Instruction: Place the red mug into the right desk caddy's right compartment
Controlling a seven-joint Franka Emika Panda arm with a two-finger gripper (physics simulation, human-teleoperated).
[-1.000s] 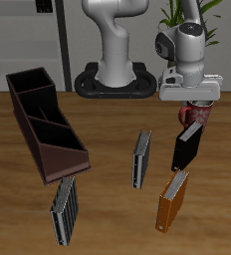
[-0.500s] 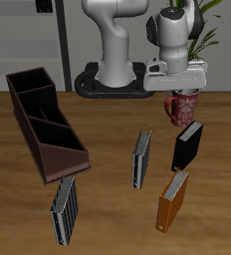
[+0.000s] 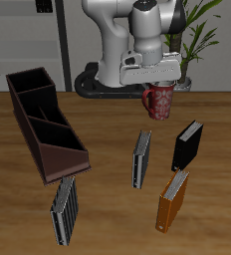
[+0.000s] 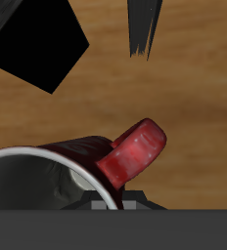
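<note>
Wooden table (image 3: 108,214), grey shelving (image 3: 38,40) behind, potted plant (image 3: 199,30), pale wall

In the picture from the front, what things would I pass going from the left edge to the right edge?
The desk caddy → grey book → second grey book → the red mug held up by the gripper → orange book → black book.

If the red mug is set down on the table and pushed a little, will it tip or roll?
The red mug, held in the end effector above the table, looks squat and rigid, so upright it would probably slide, not tip. On its side, its handle would likely stop any rolling. It looks like glazed ceramic, so possibly slippery and fragile.
</note>
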